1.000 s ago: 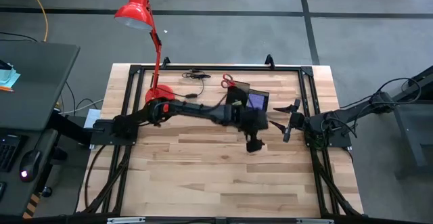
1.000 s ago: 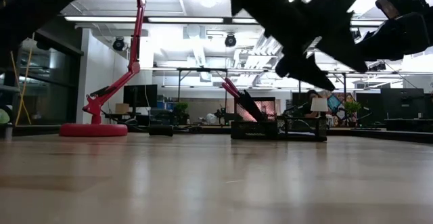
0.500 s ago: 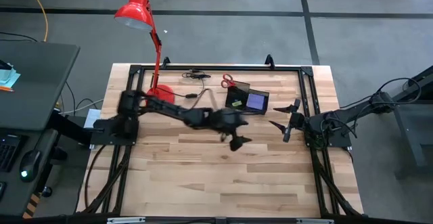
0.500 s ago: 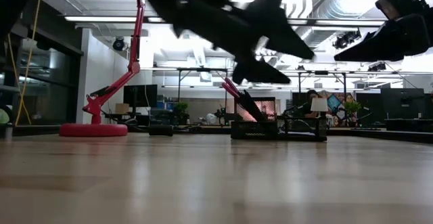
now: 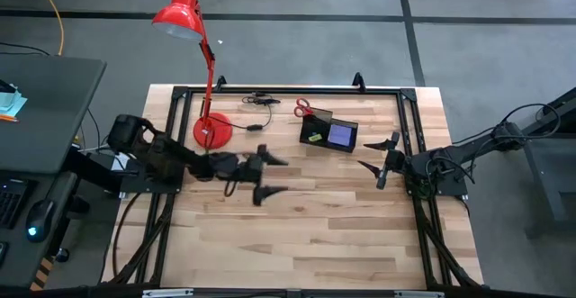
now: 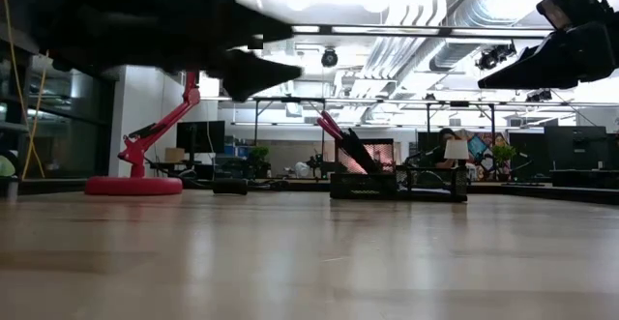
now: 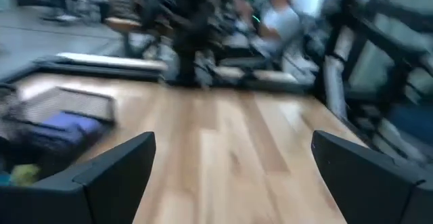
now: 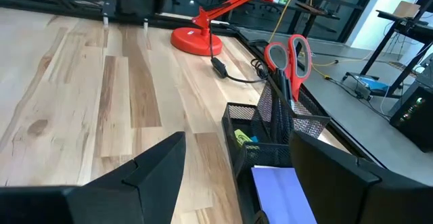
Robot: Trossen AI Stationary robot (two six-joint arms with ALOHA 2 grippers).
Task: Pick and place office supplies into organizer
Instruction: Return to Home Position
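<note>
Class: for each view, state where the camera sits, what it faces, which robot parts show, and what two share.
High: overhead, facing straight down on table; left arm, left tool, right arm, right tool.
Low: table height, facing across to organizer; arms above.
Left wrist: on left arm, facing along table; own fingers.
Right wrist: on right arm, facing organizer; own fingers.
Shared: high and right wrist show scissors.

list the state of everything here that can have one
left end effector: open, empty, over the table's left part
right end effector: open, empty, at the right side
organizer: upright, loaded
scissors: standing handles-up in the taller section
purple note pad: flat in a compartment
yellow-green piece: lying in a compartment
red lamp: upright; lit or not, cannot tell
</note>
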